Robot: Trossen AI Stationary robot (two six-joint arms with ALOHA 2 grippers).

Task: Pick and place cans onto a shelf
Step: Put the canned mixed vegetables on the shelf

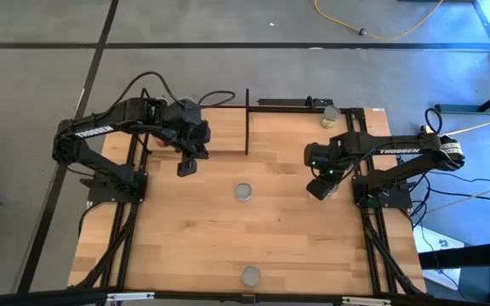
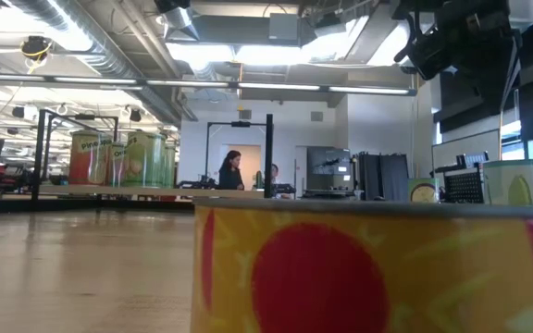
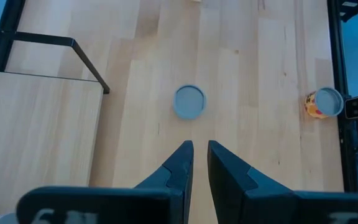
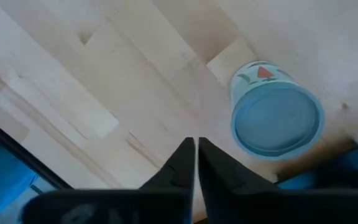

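A silver-topped can (image 1: 243, 192) stands upright mid-table; it also shows in the left wrist view (image 3: 189, 101). A yellow-and-red can (image 1: 250, 275) stands at the near edge and fills the low view (image 2: 368, 268). A pale-labelled can (image 4: 277, 118) stands on the table beside my right gripper (image 4: 196, 142), which hovers shut and empty at the right (image 1: 320, 189). My left gripper (image 1: 185, 168) hovers part open and empty by the shelf (image 3: 36, 130), above the table. Cans (image 2: 123, 157) stand on the shelf board (image 2: 137, 191).
A greenish can (image 1: 331, 112) sits at the far right by a black frame (image 1: 304, 103). The shelf's black post (image 1: 247, 119) stands between the two arms. The low camera (image 3: 356, 107) sits at the near edge beside the yellow can. People stand in the room behind.
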